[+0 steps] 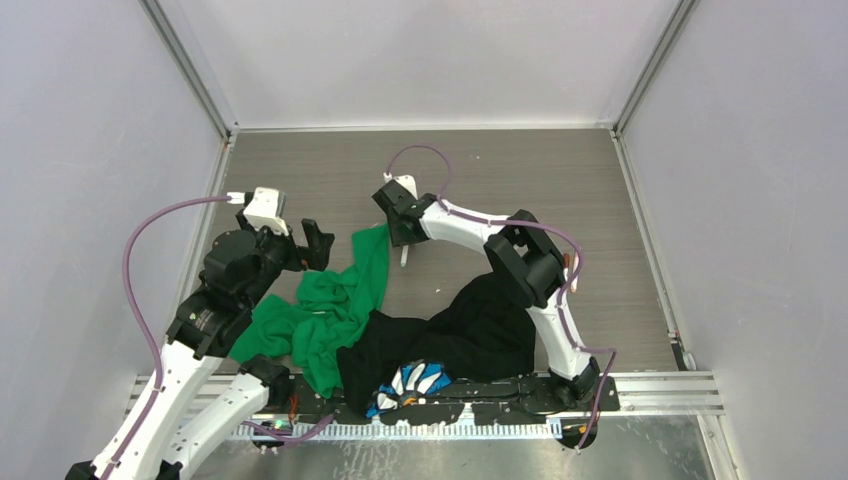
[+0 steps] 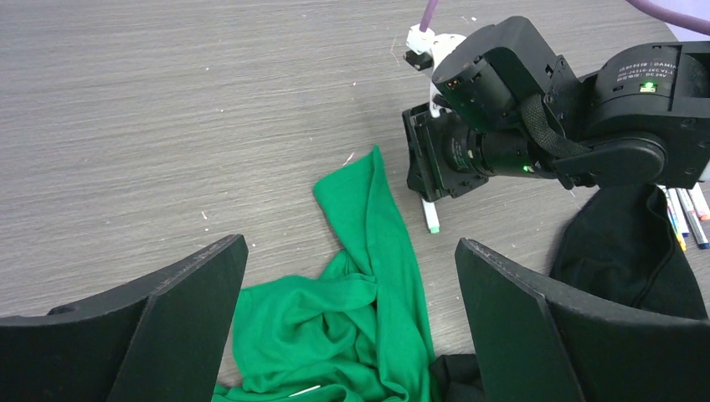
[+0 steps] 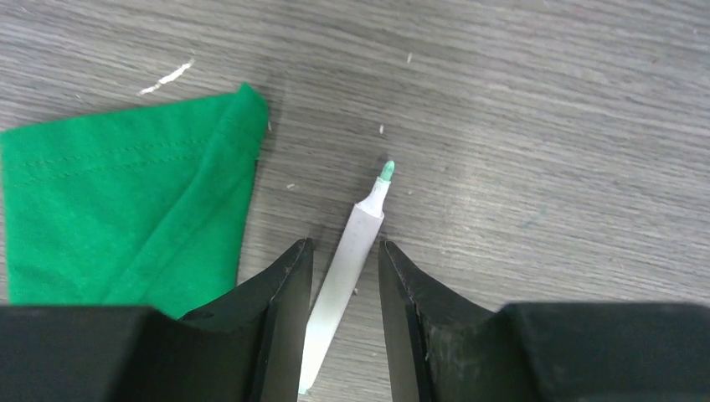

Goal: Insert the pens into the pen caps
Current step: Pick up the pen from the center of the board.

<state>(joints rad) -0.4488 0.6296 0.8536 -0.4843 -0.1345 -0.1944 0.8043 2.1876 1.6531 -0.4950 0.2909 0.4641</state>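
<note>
At the bottom of the right wrist view, the right gripper (image 3: pixel 344 244) points down at the table (image 3: pixel 544 126). Its jaws are parted and straddle a white pen (image 3: pixel 345 276) without clamping it, the pen's green tip aimed toward the upper middle. A green cloth (image 3: pixel 126 209) fills the left. The left gripper (image 2: pixel 352 244) hovers spread wide above that cloth, and more pens (image 2: pixel 685 213) lie at the right edge.

White-barrelled pen (image 3: pixel 356 243) w/ small green tip, uncapped, sits approx. mid-table, a green end also at its back. Several more thin white pens (image 2: pixel 682 213) lie side by side nearer the right edge, only partly visible.
</note>
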